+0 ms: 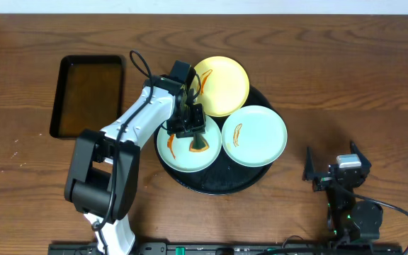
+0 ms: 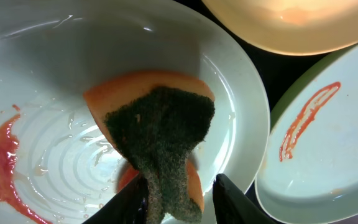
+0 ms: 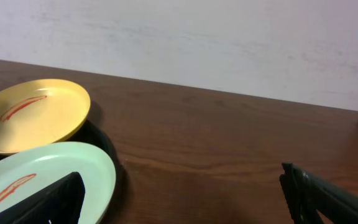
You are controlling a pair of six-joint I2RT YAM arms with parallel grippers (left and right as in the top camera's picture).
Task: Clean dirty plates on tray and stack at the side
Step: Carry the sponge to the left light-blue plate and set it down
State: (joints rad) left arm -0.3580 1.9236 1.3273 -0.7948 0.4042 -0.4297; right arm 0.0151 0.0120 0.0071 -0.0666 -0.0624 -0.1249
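Dark brown wooden table (image 1: 331, 71) seen from above, with a pale wall (image 3: 197, 43) behind it. At centre sits the large round black tray (image 1: 222, 184); all three plates lie on it, edges close together or overlapping. The yellow plate (image 1: 225, 85) is at the far side, hanging over the rim; a pale blue-white plate (image 1: 257, 134) is at the right; a second pale plate (image 1: 179, 157) is at the left. Each carries an orange-red sauce smear (image 2: 306, 118). Well apart to the left lies a small rectangular black tray (image 1: 59, 99).

An orange sponge (image 2: 160, 124) with a dark green scouring face stands on the left-hand pale plate, covering part of its middle; a red smear shows beside it on that plate.

The left arm rises from its base at the near left edge, and its white forearm slants up and right over the round tray. The left gripper (image 2: 176, 202) points down over the left-hand plate; its jaws stand parted around the sponge, with a thin gap on one side, so the hold looks released.

The right gripper (image 1: 331, 161) is held well above bare wood at the near right, well clear of the tray; its jaws are spread wide and hold nothing.
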